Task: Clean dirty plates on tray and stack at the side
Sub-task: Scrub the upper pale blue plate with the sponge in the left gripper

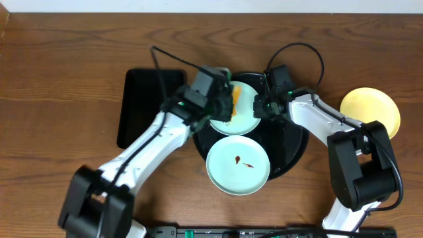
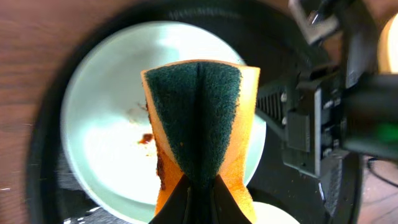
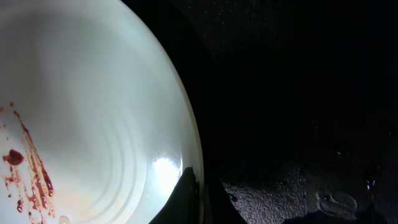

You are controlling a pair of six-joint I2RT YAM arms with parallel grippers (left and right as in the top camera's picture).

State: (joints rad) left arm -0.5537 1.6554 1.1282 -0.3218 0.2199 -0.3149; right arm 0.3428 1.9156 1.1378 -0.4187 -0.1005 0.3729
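- Sponge (image 2: 199,118) clenched in the left gripper (image 2: 200,200) over a smeared mint plate (image 2: 102,118) on the mid-table tray (image 1: 292,147).
- Plate's rim pinched by the right gripper (image 3: 196,198) — yellow plate (image 1: 371,110) set by the right edge.

No readable text, label, brand, number or sign in overhead or either wrist view.

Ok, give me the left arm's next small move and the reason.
Probably lower the sponge onto the brown smear and wipe: the left pincer grips it over the stained plate, whose rim the right pincer seems to pinch.
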